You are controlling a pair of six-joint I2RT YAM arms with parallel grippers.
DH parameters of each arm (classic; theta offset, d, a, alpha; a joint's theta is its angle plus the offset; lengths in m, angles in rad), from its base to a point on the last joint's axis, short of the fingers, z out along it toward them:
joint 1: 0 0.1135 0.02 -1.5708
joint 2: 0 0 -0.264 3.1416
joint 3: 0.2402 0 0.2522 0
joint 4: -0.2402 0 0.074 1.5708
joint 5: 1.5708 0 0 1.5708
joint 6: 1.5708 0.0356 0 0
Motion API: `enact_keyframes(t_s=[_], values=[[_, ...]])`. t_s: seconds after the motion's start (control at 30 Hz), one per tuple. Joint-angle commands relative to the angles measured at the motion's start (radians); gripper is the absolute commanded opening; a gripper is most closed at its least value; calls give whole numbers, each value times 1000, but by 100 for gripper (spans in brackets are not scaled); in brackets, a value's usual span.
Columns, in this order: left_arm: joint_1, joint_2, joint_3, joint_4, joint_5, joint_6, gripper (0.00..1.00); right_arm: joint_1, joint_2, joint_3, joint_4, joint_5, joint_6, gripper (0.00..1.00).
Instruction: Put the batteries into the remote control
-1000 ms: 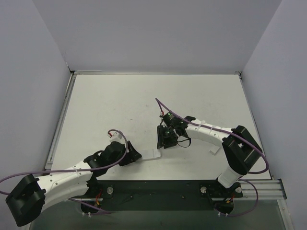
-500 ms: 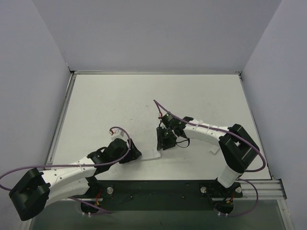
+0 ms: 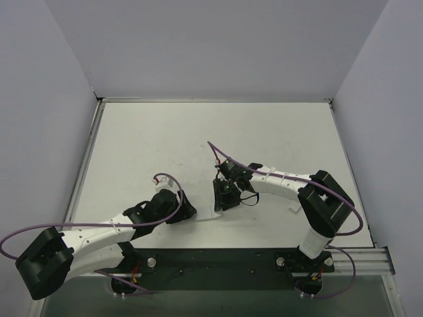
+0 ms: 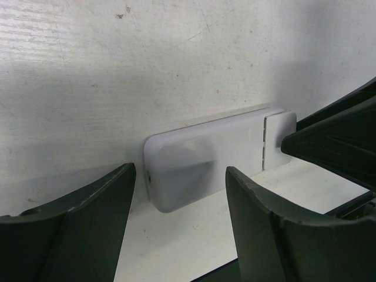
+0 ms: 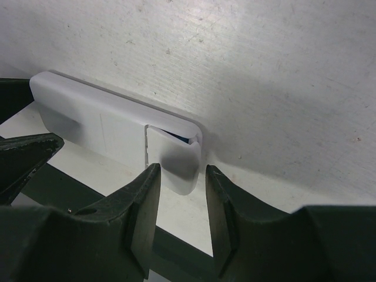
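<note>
While the remote control [image 3: 209, 212] lies 9-to-3, its 3 o'clock end is straddled by the narrow-set right hand [image 5: 182, 167]; left hand [image 4: 180, 170] held wide.

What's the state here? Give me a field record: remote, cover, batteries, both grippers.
remote control: lying flat on the table, near its front edge, between the two grippers
battery cover: on, one edge slightly raised
batteries: none loose in view; bluish sliver at the raised edge, too small to identify
left gripper: open, fingers wide either side of the plain end
right gripper: fingers narrowly apart at the cover end; contact unclear
</note>
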Motion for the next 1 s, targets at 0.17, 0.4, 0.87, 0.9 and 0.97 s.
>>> enact_keyframes(t_s=[0.17,0.4,0.87,0.9,0.97], values=[[-4,30,11,8,22,12,73,4,29,3,-30,32,10,29],[-4,40,2,17,35,4,71,2,32,3,-55,41,9,21],[-16,80,-12,93,77,-14,63,13,82,43,-62,-26,7,17],[-19,83,-12,99,77,-14,63,14,87,47,-62,-33,6,18],[-20,99,-13,116,88,-17,62,28,99,58,-62,-46,3,18]])
